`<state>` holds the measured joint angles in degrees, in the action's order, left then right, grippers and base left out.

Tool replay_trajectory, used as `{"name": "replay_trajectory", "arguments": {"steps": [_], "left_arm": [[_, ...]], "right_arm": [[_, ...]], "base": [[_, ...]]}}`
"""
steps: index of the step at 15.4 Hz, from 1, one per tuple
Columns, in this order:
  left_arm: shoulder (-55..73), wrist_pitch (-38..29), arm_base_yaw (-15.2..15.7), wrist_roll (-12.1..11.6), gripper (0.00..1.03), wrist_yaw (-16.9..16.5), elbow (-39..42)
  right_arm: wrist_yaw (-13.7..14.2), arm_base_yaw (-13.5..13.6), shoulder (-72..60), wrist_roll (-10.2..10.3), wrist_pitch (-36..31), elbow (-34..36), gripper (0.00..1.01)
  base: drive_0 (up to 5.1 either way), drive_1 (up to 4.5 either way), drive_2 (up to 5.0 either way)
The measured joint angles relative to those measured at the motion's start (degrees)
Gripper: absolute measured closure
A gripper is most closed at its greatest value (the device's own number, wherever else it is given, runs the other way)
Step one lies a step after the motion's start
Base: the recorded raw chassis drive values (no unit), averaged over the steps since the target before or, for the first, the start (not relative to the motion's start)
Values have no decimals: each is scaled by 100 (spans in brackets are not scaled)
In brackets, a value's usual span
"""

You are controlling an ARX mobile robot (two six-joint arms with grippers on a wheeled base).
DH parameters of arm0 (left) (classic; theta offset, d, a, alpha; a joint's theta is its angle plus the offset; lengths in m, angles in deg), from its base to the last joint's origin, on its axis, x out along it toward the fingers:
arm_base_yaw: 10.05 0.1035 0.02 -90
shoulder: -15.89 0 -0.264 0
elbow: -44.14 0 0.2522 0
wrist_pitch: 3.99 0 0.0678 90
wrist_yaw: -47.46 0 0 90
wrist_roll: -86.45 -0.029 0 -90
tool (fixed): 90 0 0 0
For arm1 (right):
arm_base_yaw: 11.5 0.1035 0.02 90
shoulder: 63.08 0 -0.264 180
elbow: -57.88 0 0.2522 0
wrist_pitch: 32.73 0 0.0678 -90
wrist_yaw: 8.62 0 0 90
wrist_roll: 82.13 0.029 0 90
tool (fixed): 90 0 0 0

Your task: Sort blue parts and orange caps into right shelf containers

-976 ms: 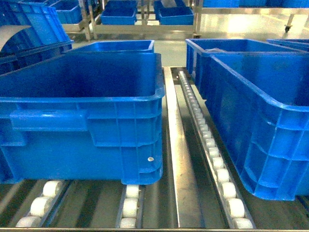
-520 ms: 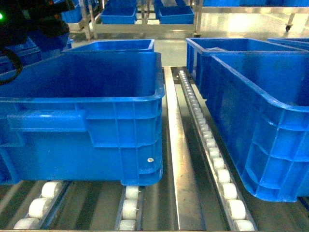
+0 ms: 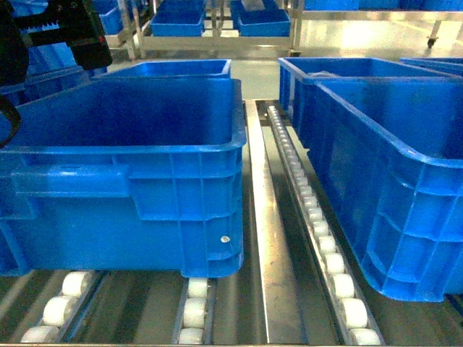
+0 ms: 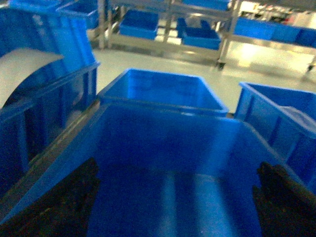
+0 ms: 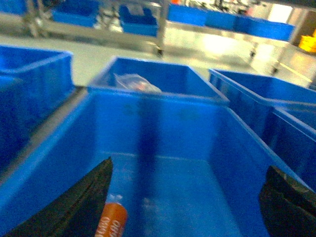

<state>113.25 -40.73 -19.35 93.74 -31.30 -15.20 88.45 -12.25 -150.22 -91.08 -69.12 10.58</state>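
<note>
Deep bright-blue plastic crates with ribbed sides stand on the roller shelf, the nearer right-hand one filling the right of the head view. In the right wrist view an orange cylindrical cap lies on that crate's floor by the near wall — one piece sorted, by the look of it. Behind it, a second blue crate holds a clear plastic bag whose contents cannot be made out. The left-hand blue crate looks bare inside. The right gripper and the left gripper both hang with black fingers spread wide, carrying nothing. No blue parts can be picked out — most sorting seems left
</note>
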Motion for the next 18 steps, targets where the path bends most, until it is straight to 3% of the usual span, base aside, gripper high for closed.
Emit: {"name": "replay_trajectory", "arguments": {"steps": [1,2,4,7,9,10,11,12,13,16,18], "left_arm": [[-302,-280,74,-334,22,-284,374],[-697,-450,151,-485,35,-387,898],[-1294,-638,365,-623,62,-485,1821],[-2122,-704,481,-629,100,-686,2745],[-2656,-616,597,-634,101,-754,3215],[-2933,-509,839,-640,101,-1080,3414],[-3200,-411,935,-638,101,-1078,3576],[-3480,-299,949,-640,101,-1091,3709],[-3523,-688,933,-643,101,-1110,3954],[-4371,44,933,-643,101,-1110,4295],[-4527,142,933,-645,101,-1108,4297]], "right_arm": [[-459,11,59,280,-492,201,15],[-688,52,413,577,-610,660,29],[-713,74,979,772,-671,1355,57],[-710,74,1779,811,-570,2055,96],[-710,74,2317,824,-356,2409,100],[-710,74,2597,831,-214,2553,100],[-710,74,2667,831,-603,2776,100],[-710,74,2745,833,-417,2900,100],[-710,74,3062,833,-107,3080,100],[-713,74,4094,833,612,3187,100],[-710,74,4231,833,739,3224,100]], "base": [[0,0,0],[0,0,0],[0,0,0],[0,0,0],[0,0,0],[0,0,0],[0,0,0],[0,0,0],[0,0,0],[0,0,0],[0,0,0]]}}
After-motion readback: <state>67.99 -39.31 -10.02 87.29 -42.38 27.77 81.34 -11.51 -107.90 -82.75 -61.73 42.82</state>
